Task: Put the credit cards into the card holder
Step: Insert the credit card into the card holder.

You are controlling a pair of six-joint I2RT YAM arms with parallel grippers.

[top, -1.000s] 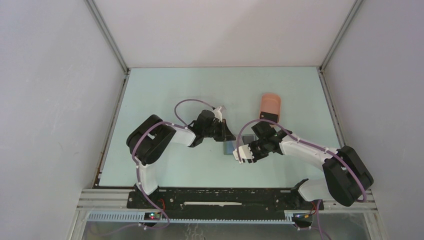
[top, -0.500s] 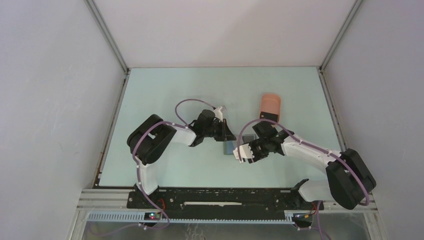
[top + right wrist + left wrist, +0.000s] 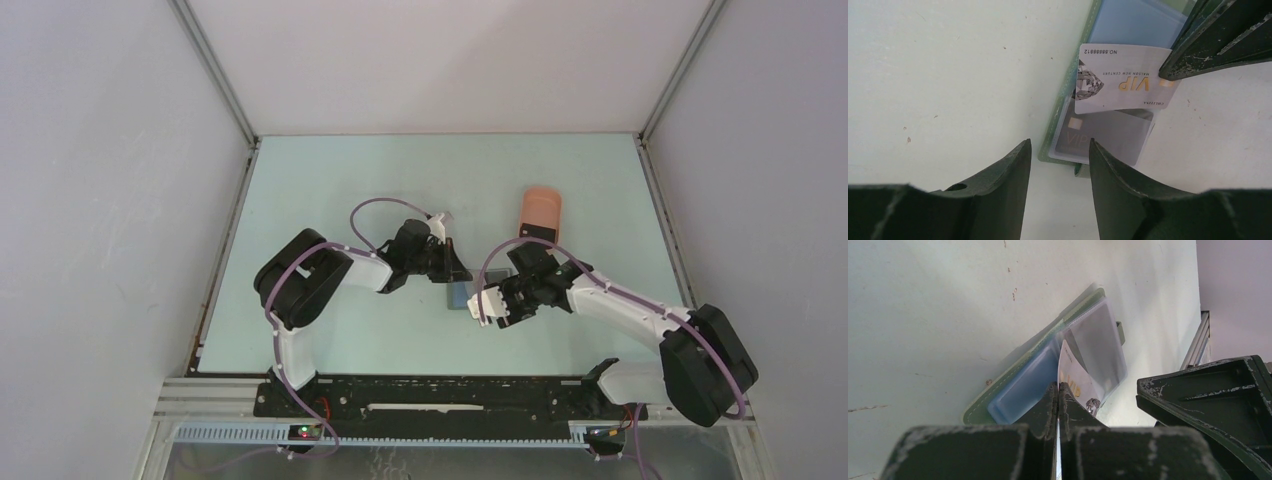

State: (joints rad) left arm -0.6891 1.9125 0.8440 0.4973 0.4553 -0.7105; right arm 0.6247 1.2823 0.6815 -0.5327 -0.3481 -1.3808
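Top view: card holder [image 3: 458, 297] lies open on desk [image 3: 330, 180]. Left jaws over its far edge, right jaws just beside its right edge, pink tray [image 3: 541, 210] beyond it.

Left wrist: we see left jaws pressed together, pinching pale VIP card [image 3: 1074, 377], card standing edge-up over holder's fold.

Right wrist: right jaws spread, nothing between, hovering just short of holder. Dark card [image 3: 1108, 134] sits in its clear pocket.

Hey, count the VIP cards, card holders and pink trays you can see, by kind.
VIP cards: 2 (silvery card, in the left gripper; dark card, in a holder pocket)
Card holder: 1
Pink tray: 1
Total: 4
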